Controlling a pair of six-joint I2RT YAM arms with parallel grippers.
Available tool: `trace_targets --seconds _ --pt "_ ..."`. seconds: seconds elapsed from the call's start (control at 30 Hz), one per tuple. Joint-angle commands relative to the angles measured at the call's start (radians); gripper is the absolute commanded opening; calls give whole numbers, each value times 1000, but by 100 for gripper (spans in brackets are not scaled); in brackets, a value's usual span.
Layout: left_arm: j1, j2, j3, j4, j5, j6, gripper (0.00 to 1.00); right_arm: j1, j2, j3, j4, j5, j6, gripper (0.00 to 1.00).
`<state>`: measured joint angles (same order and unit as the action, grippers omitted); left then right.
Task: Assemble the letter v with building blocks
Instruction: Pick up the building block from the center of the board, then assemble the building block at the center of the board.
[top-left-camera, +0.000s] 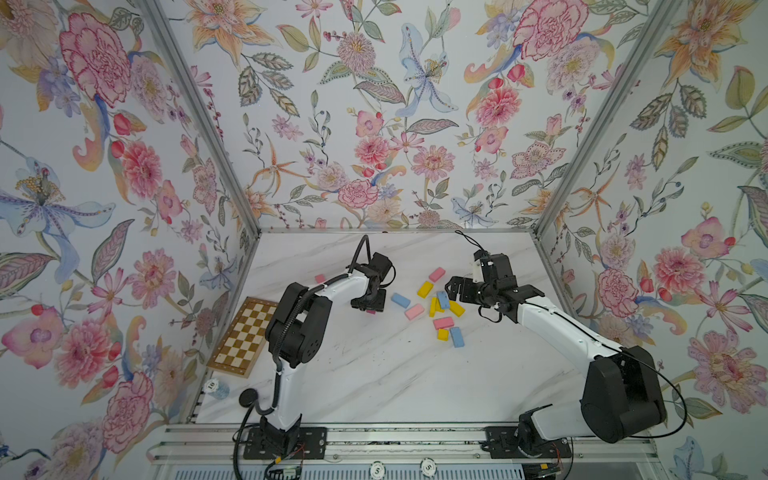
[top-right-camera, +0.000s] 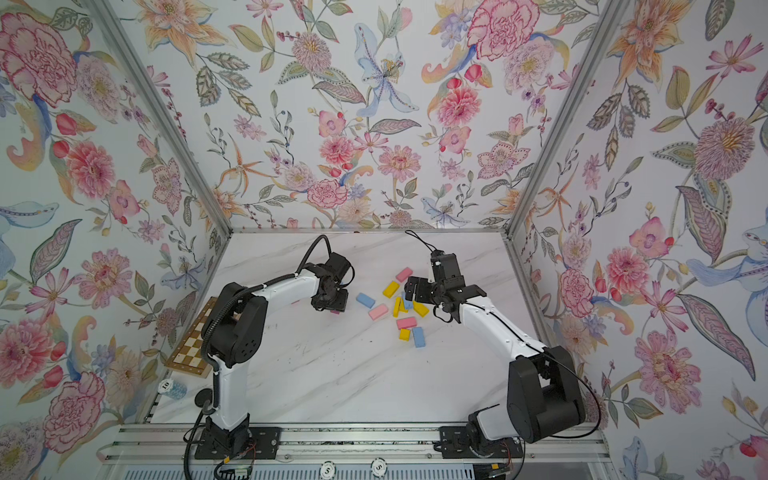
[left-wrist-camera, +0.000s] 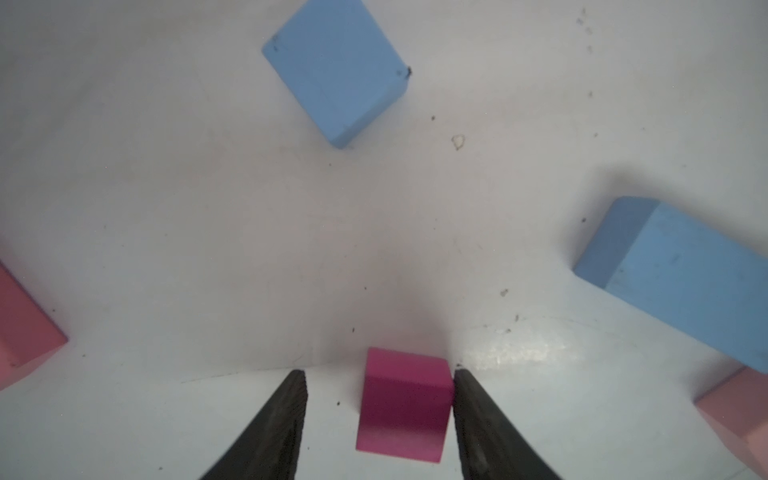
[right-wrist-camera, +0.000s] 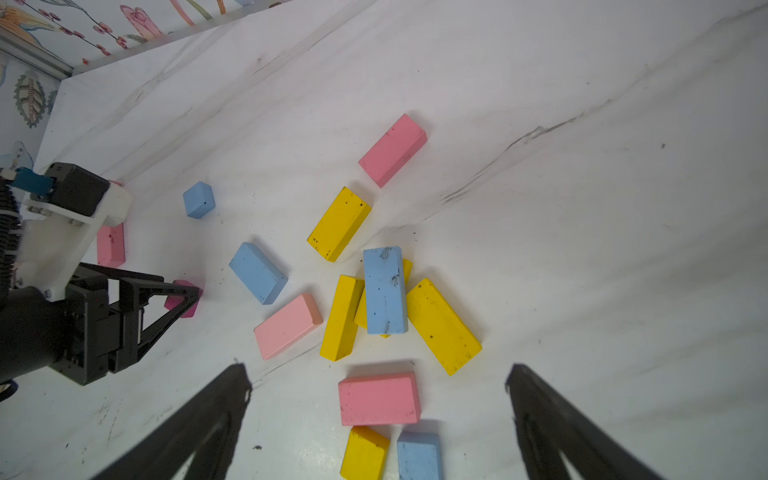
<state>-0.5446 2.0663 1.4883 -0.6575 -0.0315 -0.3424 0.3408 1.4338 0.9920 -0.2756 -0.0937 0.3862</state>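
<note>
Floral walls (top-left-camera: 374, 104) box in a marbled table (top-left-camera: 374, 382), with a checkered board (top-left-camera: 243, 336) at its left edge. Blocks (top-left-camera: 442, 303) lie scattered mid-table, most heaped by the right gripper (right-wrist-camera: 378, 370), whose jaws stand wide and empty above them; no V shows yet. The left gripper (left-wrist-camera: 379, 371) straddles a magenta block (left-wrist-camera: 403, 403) resting on the table, jaws partly spread: one finger (left-wrist-camera: 469, 415) touches it, the other stands clear. For a clean pinch I'd shift sideways to centre it first, or closing will shove it. Top views hide nearly all of that block under the gripper; only the left wrist view shows the gap. The right wrist view shows a blue brick (right-wrist-camera: 385, 291) lying across yellow ones.
</note>
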Motion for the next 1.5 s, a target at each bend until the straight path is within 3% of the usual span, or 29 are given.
trace_targets --seconds 0.0,0.27,0.5,0.73,0.97,1.23,1.47 --pt "-7 15 1 -27 19 26 62 3 -23 -3 -17 15 0 99" --pt "-14 33 -25 2 45 3 53 3 -23 1 -19 15 1 99" --pt "-15 11 -86 20 30 -67 33 0 -33 -12 -18 22 0 99" --pt "24 -89 -230 161 86 -291 33 1 -50 -31 10 24 0 99" --pt "40 -152 -296 154 -62 -443 29 28 -9 -2 5 31 -23 99" --pt "61 -142 -274 23 -172 -449 32 155 66 63 30 48 -76 99" --pt "124 -178 -321 46 -146 -416 34 292 189 150 72 49 -47 99"
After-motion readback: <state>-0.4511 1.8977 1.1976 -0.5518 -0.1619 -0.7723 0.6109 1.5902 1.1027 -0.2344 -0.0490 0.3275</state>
